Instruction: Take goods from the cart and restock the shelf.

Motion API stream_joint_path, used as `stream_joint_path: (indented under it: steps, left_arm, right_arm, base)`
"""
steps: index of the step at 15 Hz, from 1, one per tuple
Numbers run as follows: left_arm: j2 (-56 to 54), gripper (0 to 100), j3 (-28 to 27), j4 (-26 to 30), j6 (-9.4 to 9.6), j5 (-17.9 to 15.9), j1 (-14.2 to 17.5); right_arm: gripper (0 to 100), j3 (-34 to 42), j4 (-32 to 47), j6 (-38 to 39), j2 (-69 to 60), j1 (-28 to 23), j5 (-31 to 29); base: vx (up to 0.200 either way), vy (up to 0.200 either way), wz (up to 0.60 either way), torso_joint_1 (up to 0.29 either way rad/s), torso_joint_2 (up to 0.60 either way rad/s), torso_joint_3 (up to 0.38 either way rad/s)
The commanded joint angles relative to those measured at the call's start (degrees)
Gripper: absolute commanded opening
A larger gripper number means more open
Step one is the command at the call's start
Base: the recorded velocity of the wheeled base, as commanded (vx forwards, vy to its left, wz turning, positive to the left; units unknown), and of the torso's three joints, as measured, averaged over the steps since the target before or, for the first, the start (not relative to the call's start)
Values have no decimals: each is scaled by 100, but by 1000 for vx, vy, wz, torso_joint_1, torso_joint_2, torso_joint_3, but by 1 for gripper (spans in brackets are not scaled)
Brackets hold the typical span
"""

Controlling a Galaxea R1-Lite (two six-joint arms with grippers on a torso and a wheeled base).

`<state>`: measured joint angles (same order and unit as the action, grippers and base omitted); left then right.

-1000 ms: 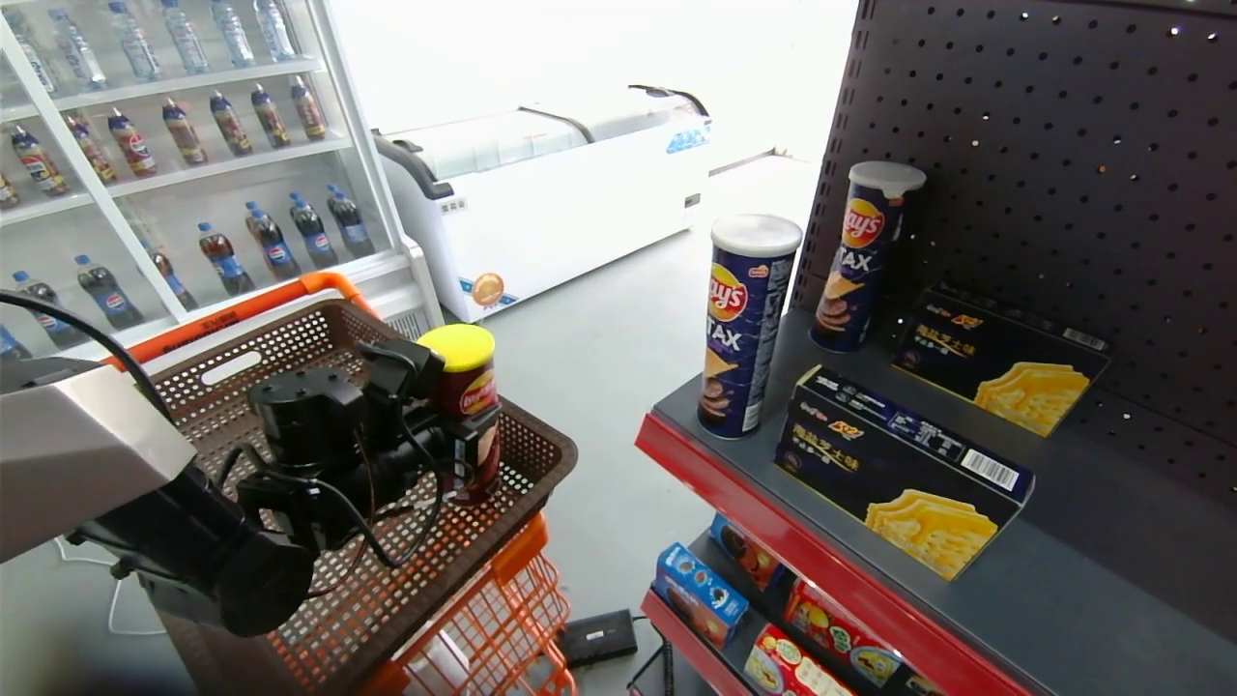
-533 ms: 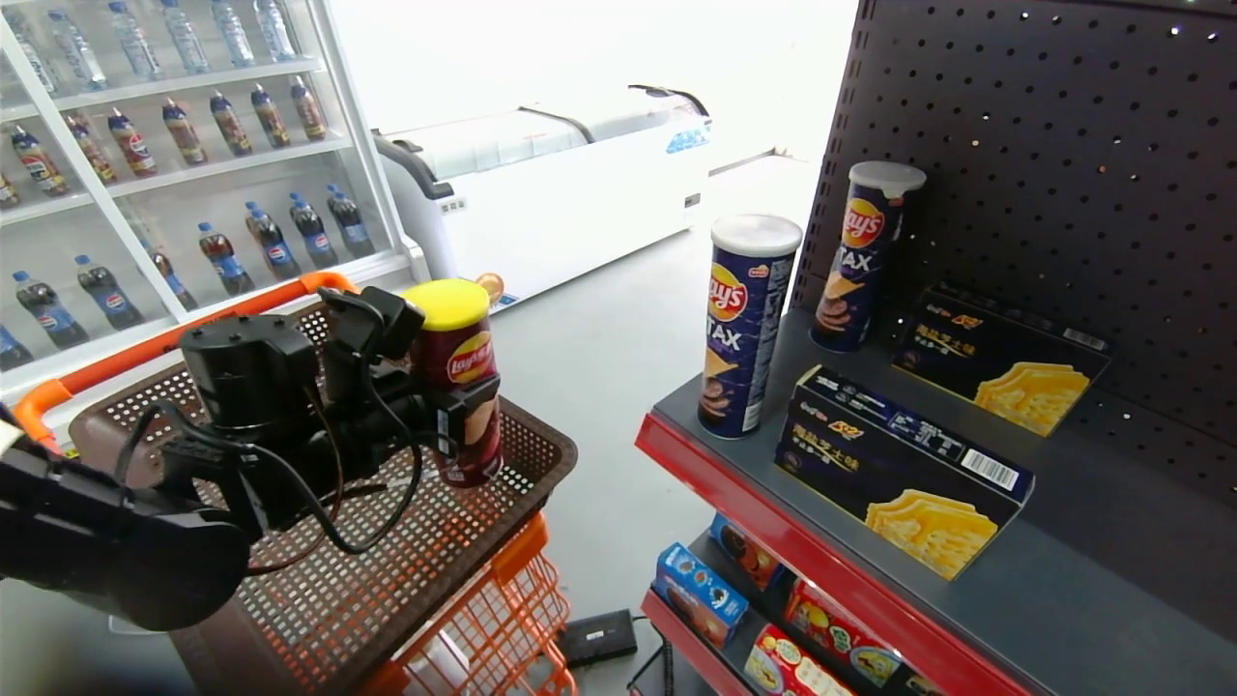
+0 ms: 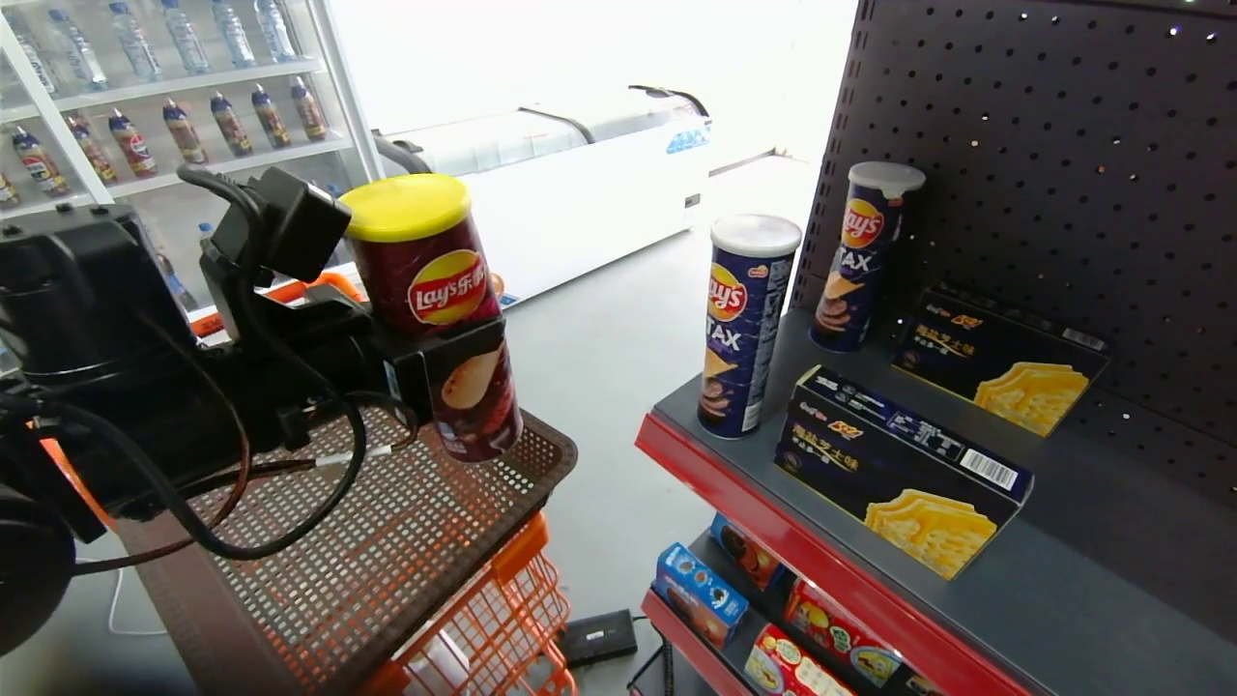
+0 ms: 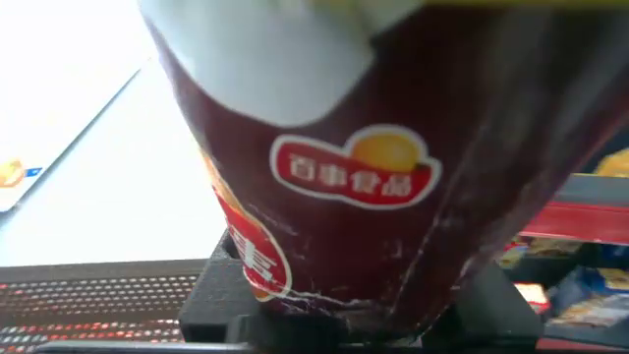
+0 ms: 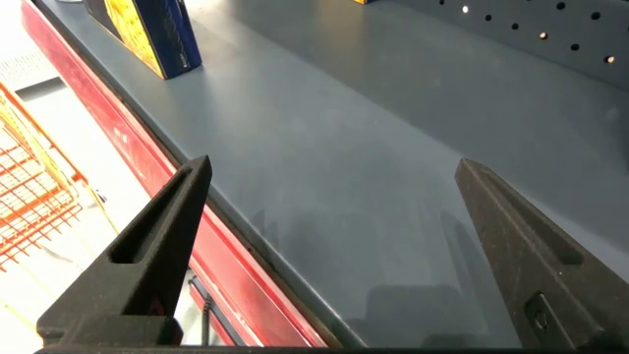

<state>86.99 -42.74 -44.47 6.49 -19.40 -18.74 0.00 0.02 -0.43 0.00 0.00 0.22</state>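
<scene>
Step in hand: carry phase; the pick looked done. Left gripper point(image 3: 452, 372) pinched the red chip canister point(image 3: 420, 280) around its middle. The canister was near upright, yellow lid up, held above the brown cart basket point(image 3: 406, 551) and not touching it. Shelf point(image 3: 1082, 590) sat at 3 o'clock of the canister, well apart. A blue chip canister point(image 3: 746, 329) stood at the shelf's 9 o'clock end. Next move likely calls for swinging toward 3 o'clock, clearing the red shelf lip, then setting down upright on bare deck beside the blue one. Right gripper point(image 5: 329, 265) hung spread and empty over the shelf deck.
</scene>
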Motion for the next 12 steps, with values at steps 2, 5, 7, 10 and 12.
stream_joint_path:
  steps: [2,5,7,10,12]
  left_arm:
    - [-270,0,29,114,-16,67,-271]
    - [-446,0,-33,184,-51,94,-447]
    - [-675,0,64,264,-218,-249,-596]
    - [-895,0,460,325,-332,-231,-904]
    - [-1132,0,811,439,-341,-240,-1000]
  right_arm:
    - [100,0,-2,-1,0,0,4]
    - [100,0,-2,-1,0,0,4]
    - [100,0,6,-1,0,0,4]
    - [100,0,-2,-1,0,0,-4]
    - [100,0,-2,-1,0,0,4]
  base:
    - [0,0,0,0,0,0]
    - [0,0,0,0,0,0]
    - [0,0,0,0,0,0]
    - [0,0,0,0,0,0]
    - [0,0,0,0,0,0]
